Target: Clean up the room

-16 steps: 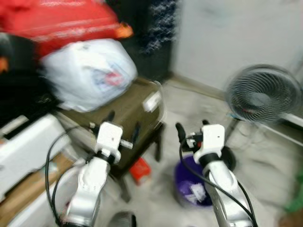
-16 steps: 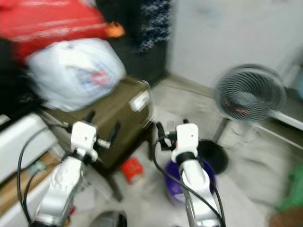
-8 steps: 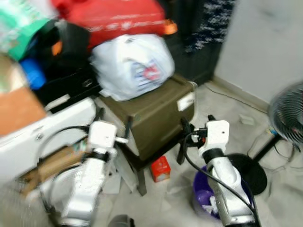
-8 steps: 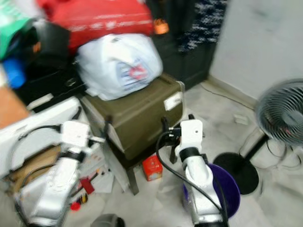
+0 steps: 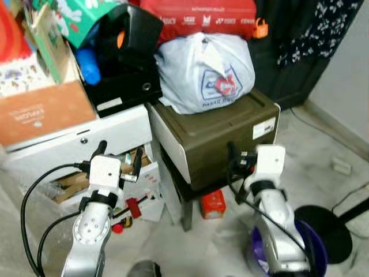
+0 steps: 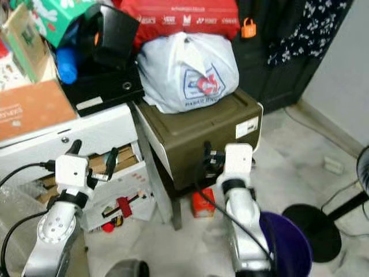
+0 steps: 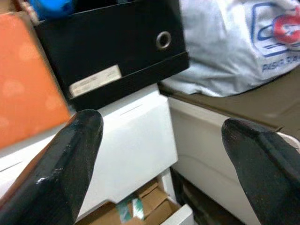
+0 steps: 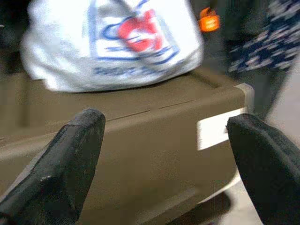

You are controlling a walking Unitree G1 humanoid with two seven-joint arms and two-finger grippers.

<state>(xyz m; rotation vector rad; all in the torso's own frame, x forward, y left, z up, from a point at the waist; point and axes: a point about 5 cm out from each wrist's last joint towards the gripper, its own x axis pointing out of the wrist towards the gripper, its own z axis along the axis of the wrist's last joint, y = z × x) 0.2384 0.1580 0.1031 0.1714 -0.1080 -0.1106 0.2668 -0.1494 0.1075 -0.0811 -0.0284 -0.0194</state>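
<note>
Both my arms are raised in front of a cluttered stack. My left gripper [image 5: 120, 154] is open before a white drawer unit [image 5: 86, 144], nothing between its fingers [image 7: 70, 154]. My right gripper [image 5: 238, 158] is open close to the front of an olive-brown box [image 5: 219, 138], also holding nothing. A white plastic bag [image 5: 204, 72] with a red and blue logo lies on that box. On the floor under the box stands a small red carton [image 5: 213, 203]. A purple bucket [image 5: 314, 259] stands at my lower right, partly behind my right arm.
A black box [image 5: 124, 86], an orange cardboard box [image 5: 40, 115], a green package [image 5: 81, 17] and a red bag [image 5: 196, 11] are piled at the back. Small red items [image 5: 131, 208] lie under the open lower drawer. A black fan base [image 5: 328, 228] sits right.
The whole picture has swung left, so the camera turned: the fan head has left the frame and the drawer unit and boxes came in. Both grippers keep their open, raised pose.
</note>
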